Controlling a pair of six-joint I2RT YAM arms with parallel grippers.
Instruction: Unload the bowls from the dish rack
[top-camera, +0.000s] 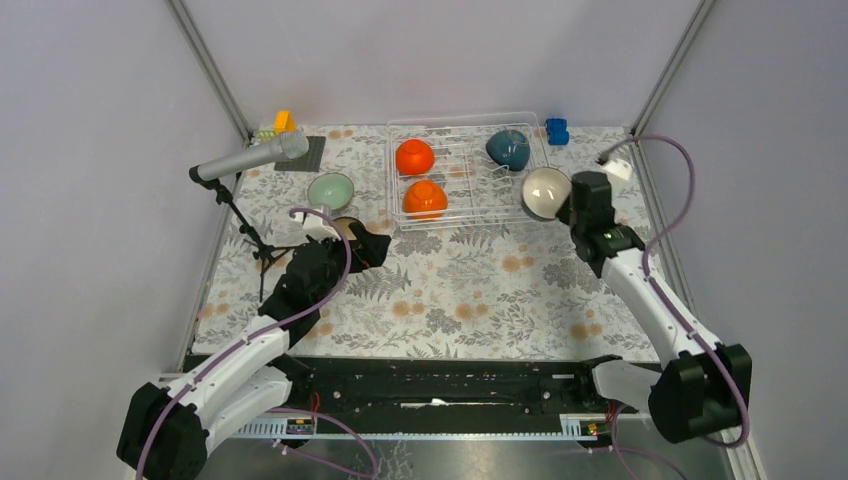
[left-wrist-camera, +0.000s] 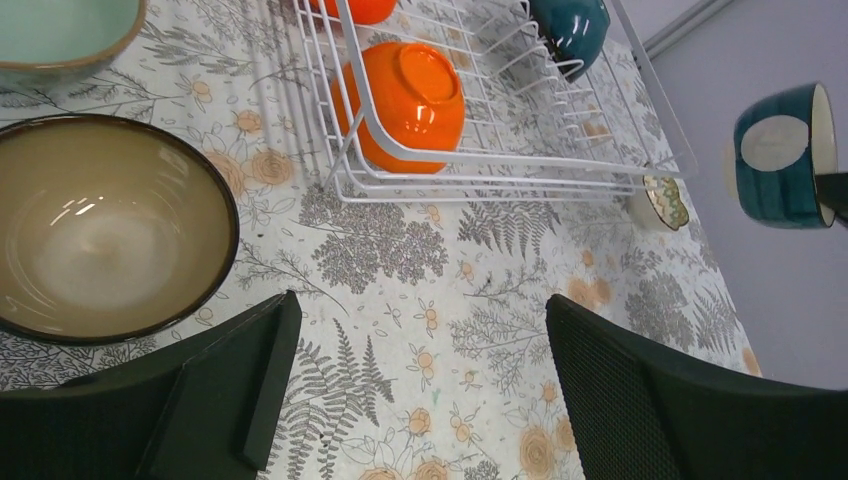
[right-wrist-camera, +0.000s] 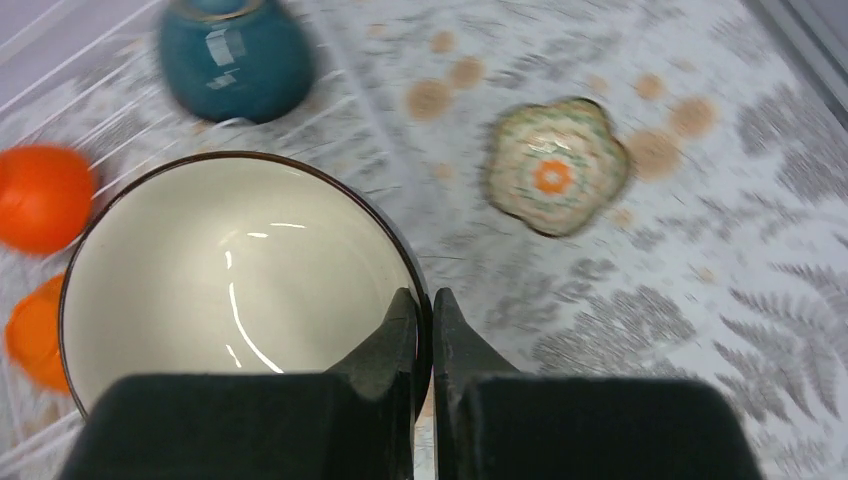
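Note:
The wire dish rack (top-camera: 462, 124) holds two orange bowls (top-camera: 414, 156) (top-camera: 425, 199) and a teal bowl (top-camera: 508, 148). My right gripper (right-wrist-camera: 425, 310) is shut on the rim of a teal bowl with a white inside (right-wrist-camera: 240, 270). It holds this bowl tilted in the air by the rack's front right corner (top-camera: 546, 192). My left gripper (left-wrist-camera: 420, 390) is open and empty over the mat, just right of a brown bowl (left-wrist-camera: 100, 230). A mint green bowl (top-camera: 331, 190) stands on the mat behind the brown one.
A small flower-patterned dish (right-wrist-camera: 555, 165) lies on the mat right of the rack. A blue block (top-camera: 557, 130) sits behind the rack's right corner. A microphone on a stand (top-camera: 250, 158) reaches over the left side, with small blocks (top-camera: 283, 122) behind it.

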